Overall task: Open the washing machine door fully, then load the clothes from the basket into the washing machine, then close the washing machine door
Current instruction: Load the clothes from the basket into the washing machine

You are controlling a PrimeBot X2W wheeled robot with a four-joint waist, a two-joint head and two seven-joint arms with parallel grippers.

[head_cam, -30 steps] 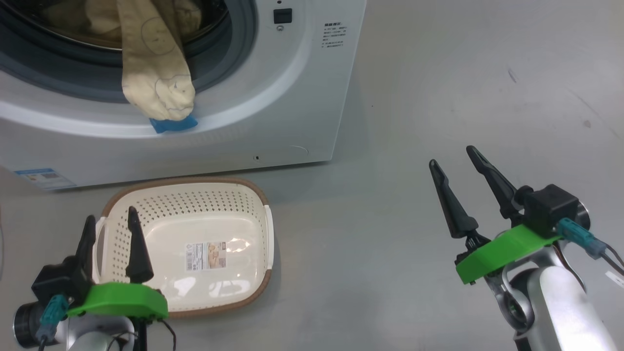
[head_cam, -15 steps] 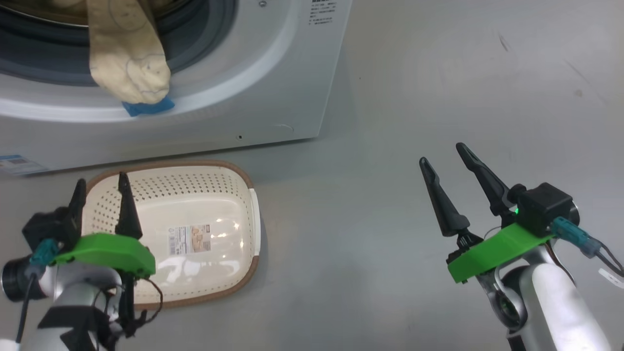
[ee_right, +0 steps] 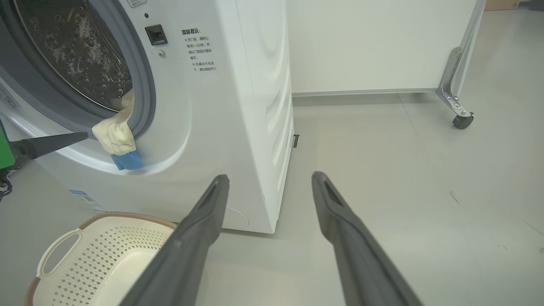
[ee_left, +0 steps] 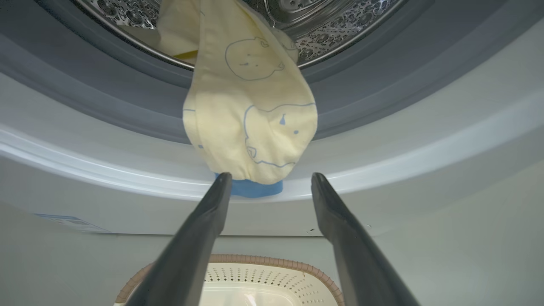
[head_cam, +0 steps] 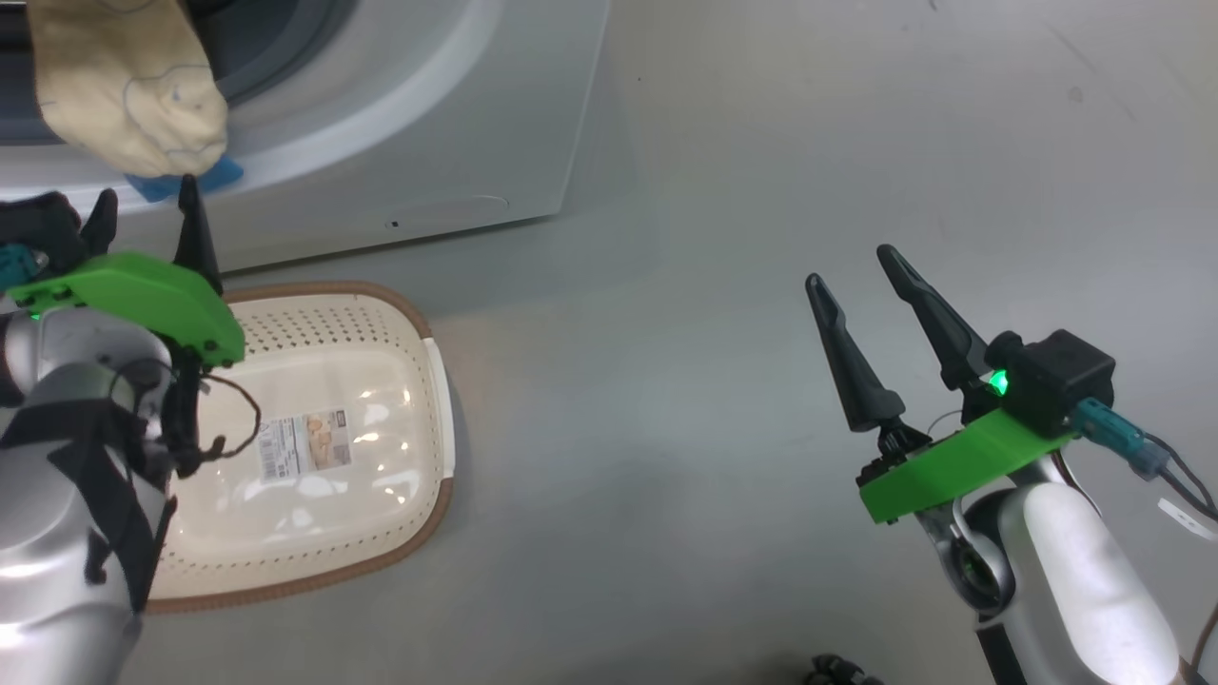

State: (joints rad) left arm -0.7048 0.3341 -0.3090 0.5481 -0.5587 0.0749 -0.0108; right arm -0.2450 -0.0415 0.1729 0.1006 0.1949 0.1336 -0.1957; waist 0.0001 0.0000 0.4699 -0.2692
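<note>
The head camera has swung, putting the washing machine [head_cam: 428,114] in the head view's upper left. Measured against the basket [head_cam: 381,295], the left gripper [head_cam: 146,190] has moved forward toward the machine. Its fingers, spread wide and holding nothing, now end either side of the blue cuff [ee_left: 255,190]; I cannot tell whether they touch it. The right gripper [head_cam: 854,268], equally wide and holding nothing, hangs at lower right as before.

The clothes [ee_left: 250,114] spill from the steel drum [ee_left: 331,25] over the grey gasket [ee_left: 85,106] onto the white front lip. The basket stands just before the machine. The smooth grey floor [head_cam: 714,190] runs open to the machine's right. A white panel [ee_right: 374,42] on a castor [ee_right: 462,121] stands behind.
</note>
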